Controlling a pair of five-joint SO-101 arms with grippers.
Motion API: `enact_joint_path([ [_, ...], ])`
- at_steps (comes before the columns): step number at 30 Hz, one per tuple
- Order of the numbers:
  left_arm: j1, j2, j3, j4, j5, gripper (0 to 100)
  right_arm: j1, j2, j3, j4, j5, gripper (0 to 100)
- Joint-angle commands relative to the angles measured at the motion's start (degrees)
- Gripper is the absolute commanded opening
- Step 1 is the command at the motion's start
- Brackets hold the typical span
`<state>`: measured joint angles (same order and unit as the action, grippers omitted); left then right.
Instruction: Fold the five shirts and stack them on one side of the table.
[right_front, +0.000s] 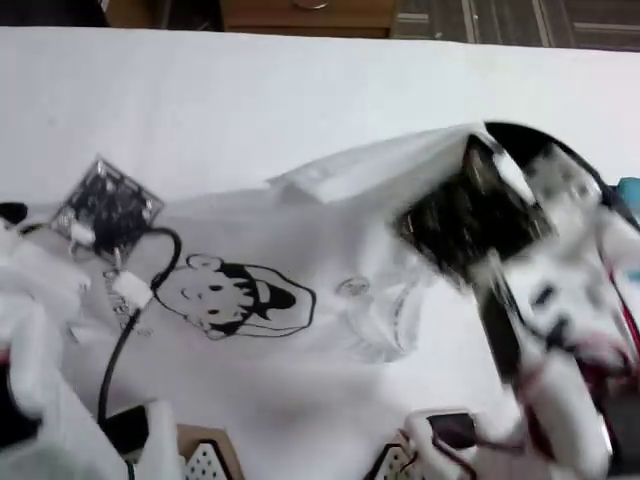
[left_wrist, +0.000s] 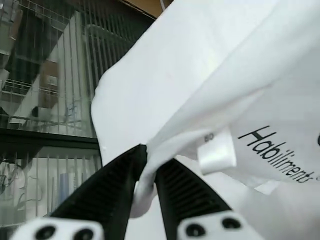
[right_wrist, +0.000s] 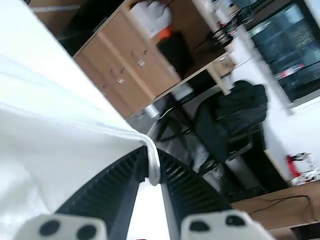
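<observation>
A white shirt with a black cartoon face print lies spread across the white table. My right gripper is shut on a hem of the shirt; in the high view that arm holds the cloth's far right part lifted off the table. My left gripper is shut on a fold of the shirt near its small white label. The left arm stands over the shirt's left end.
A black cable runs from the left arm across the shirt toward the near edge. Both arm bases sit at the near edge. Wooden furniture stands beyond the far edge. A teal object sits at the right.
</observation>
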<state>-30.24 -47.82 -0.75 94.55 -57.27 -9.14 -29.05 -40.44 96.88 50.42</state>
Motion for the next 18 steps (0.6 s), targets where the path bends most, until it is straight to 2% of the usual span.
enact_joint_path([
  [1, -0.5, 6.2, 0.7, -5.5, 0.5, 2, 0.5, 4.8, 3.0, -5.1, -0.4, 2.0],
  [13, -0.3, 28.7, 0.2, -24.6, 0.2, 2, 0.6, 22.1, 7.7, -19.6, -0.1, 2.0],
  [18, 2.1, 39.9, -8.8, -25.8, 0.4, 2, 0.7, 29.0, 7.7, -24.8, -0.2, 2.0],
])
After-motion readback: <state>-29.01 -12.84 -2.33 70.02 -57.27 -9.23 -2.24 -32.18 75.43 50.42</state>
